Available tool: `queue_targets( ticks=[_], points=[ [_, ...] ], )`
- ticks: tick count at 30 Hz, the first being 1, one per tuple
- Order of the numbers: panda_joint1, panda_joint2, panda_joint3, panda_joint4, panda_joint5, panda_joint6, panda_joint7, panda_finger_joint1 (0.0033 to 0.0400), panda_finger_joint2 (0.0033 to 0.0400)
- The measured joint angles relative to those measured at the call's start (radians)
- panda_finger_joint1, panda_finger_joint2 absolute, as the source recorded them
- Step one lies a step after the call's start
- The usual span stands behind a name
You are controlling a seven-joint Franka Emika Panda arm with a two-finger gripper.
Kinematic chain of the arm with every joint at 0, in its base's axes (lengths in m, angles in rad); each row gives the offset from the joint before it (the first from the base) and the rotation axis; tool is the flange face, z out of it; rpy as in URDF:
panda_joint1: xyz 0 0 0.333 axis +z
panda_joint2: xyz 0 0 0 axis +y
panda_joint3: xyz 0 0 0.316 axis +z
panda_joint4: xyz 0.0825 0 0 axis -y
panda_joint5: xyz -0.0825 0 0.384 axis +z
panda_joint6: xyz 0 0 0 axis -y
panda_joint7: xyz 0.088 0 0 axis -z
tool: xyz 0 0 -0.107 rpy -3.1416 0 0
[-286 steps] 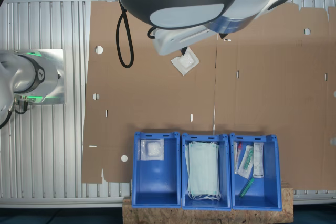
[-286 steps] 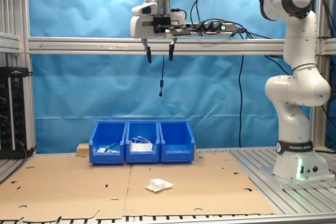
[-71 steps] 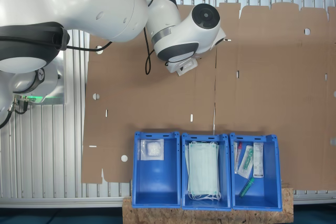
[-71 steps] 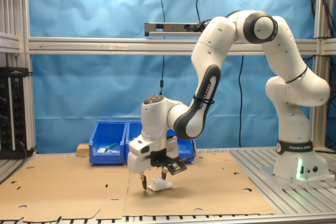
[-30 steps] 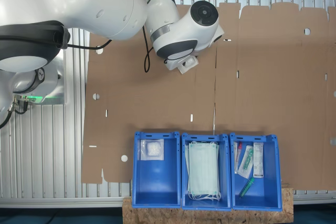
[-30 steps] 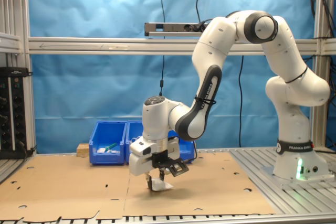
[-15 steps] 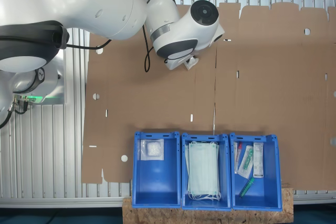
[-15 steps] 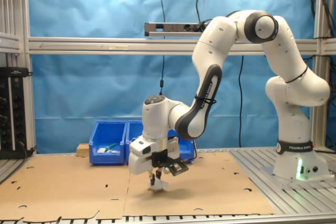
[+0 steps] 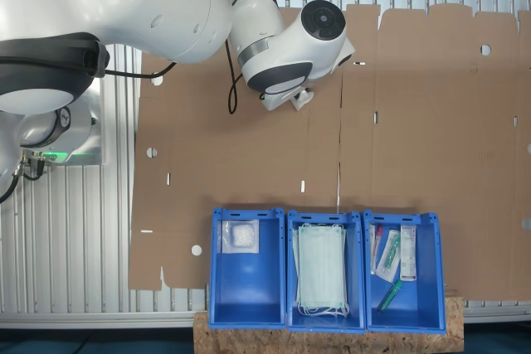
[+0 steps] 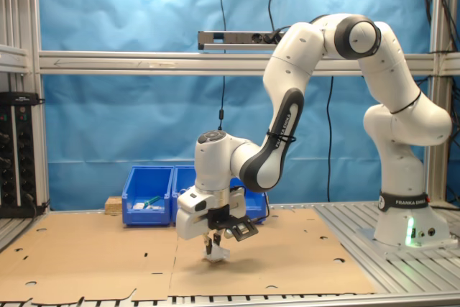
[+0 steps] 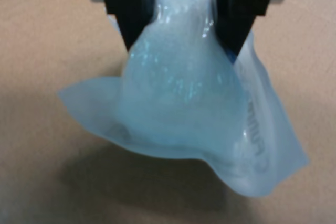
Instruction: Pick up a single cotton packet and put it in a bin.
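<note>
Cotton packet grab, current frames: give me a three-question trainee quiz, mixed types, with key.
1. True or false: the hand is shut on the cotton packet.
2. In the first exterior view, the bin already holding a white packet is: A) leftmost B) middle C) rightmost.
3. What fills the middle bin?

Key:
1. True; the fingers pinch the bunched wrapper just above the cardboard.
2. A.
3. Pale-green face masks.
</note>
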Motion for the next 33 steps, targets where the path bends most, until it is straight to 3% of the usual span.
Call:
queue_targets(
  ticks=[17, 33],
  points=[
    [0.000, -0.042, 0.005, -0.007, 0.000, -0.028, 0.000, 0.0075, 0.0075],
    [-0.001, -0.297, -0.006, -0.021, -0.002, -0.247, 0.000, 0.0075, 0.0075]
  ],
)
